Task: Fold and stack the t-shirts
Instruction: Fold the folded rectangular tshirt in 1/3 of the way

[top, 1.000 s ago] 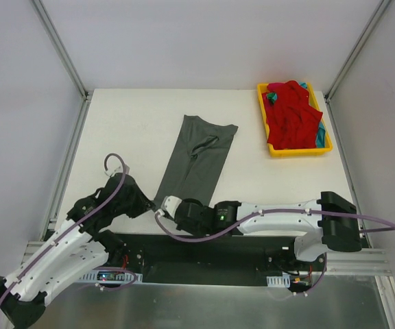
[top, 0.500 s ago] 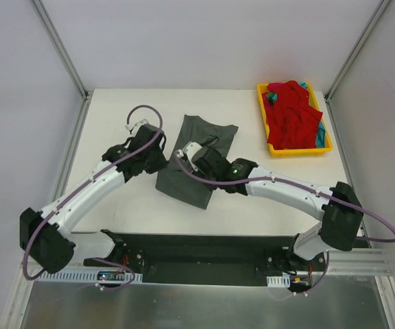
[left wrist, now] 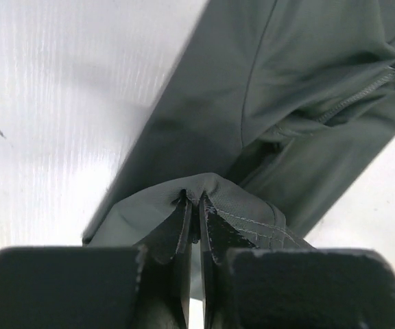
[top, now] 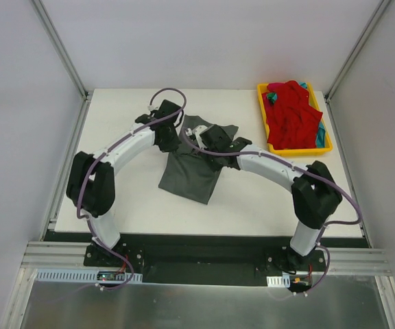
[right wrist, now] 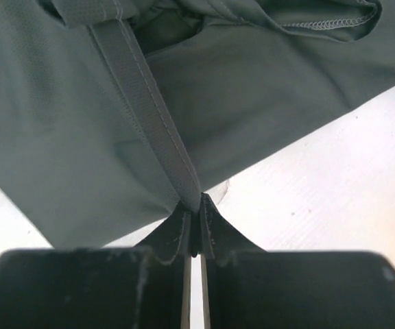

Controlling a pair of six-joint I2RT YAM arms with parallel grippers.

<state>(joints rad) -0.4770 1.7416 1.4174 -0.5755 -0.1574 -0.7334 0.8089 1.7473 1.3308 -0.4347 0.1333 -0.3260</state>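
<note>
Left gripper [left wrist: 194, 205], right gripper [right wrist: 194, 207], jaws pinched tight on charcoal t-shirt [top: 187, 179] hem, have swept from near bench [top: 115, 110] edge to about the middle; half-fold nearly done.

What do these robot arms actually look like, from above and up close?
The left arm and the right arm look the same: smooth white shells between bulky black joints. A thin purple cable loops along each one. The wrist cameras show flat black fingers that taper to narrow tips and are mounted on a blocky black body. No markings are readable.
</note>
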